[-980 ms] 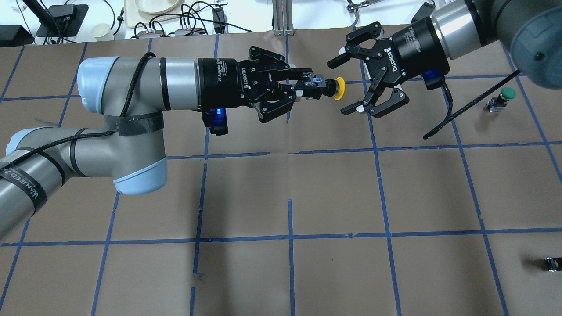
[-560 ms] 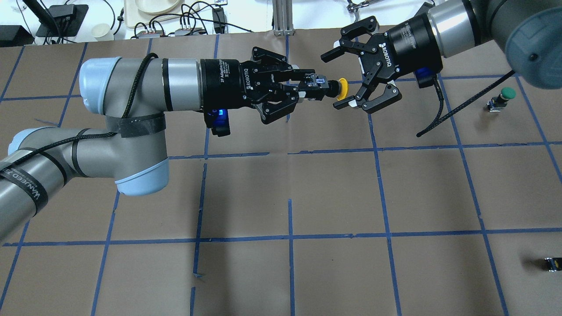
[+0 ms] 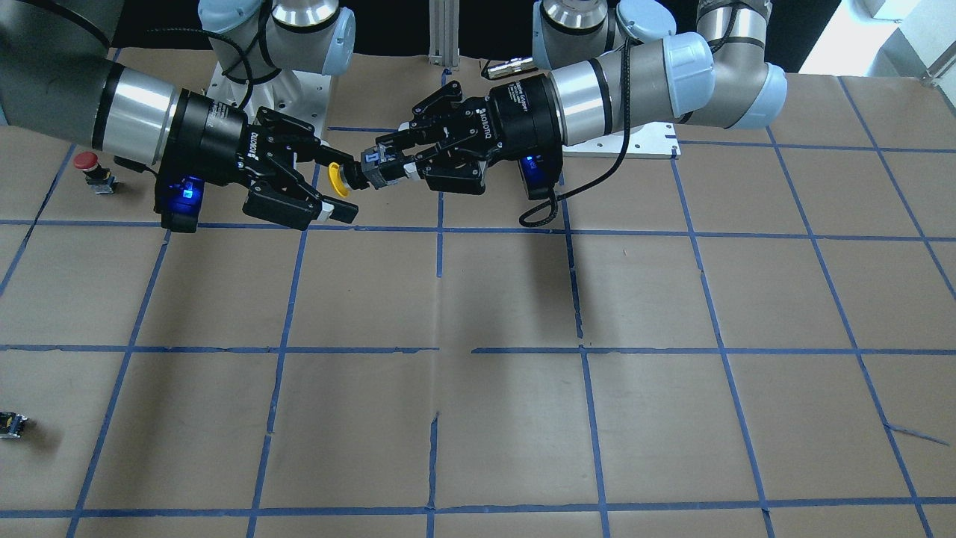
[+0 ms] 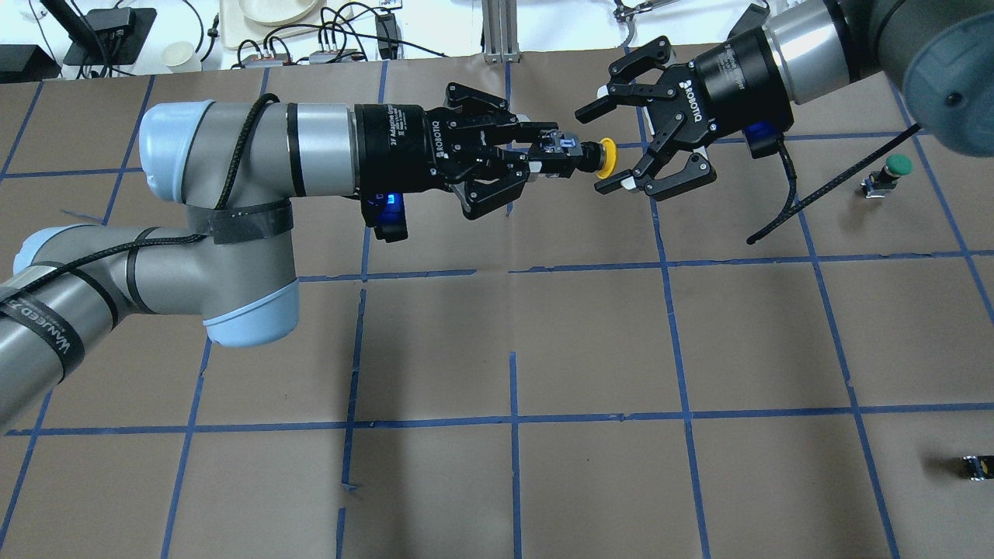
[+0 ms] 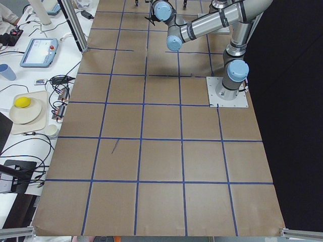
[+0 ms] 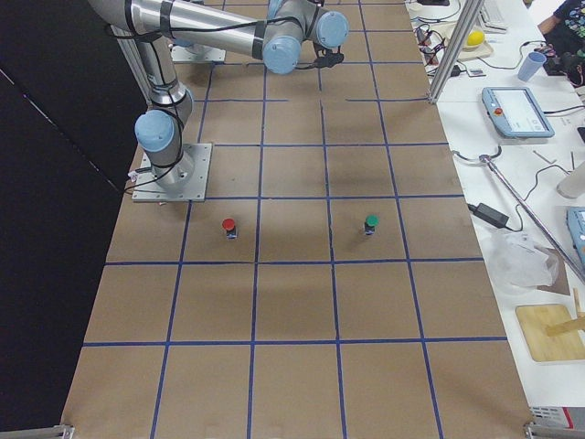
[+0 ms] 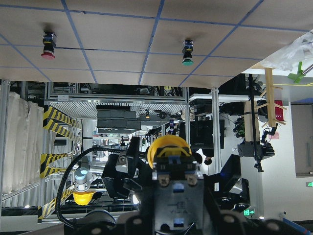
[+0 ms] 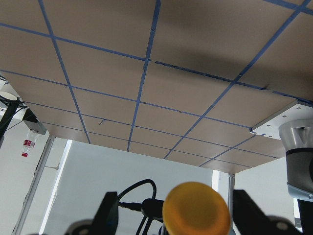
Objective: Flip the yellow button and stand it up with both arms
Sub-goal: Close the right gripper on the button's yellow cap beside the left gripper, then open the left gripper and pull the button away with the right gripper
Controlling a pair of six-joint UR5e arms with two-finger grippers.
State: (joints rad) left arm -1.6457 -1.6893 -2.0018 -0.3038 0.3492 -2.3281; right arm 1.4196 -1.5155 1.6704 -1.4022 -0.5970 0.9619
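Observation:
The yellow button is held in the air, lying sideways, its cap pointing at my right gripper. My left gripper is shut on its black-and-grey body. My right gripper is open, with one fingertip on each side of the yellow cap and not touching it. The left wrist view shows the body between my fingers with the cap beyond. The right wrist view shows the cap centred between the spread fingers.
A green-capped button stands on the brown paper table at the right. A red-capped button stands near the right arm's base. Blue tape lines grid the table.
My right gripper has barely moved and has only begun to close on the yellow cap. My left gripper has shifted slightly right with the button.

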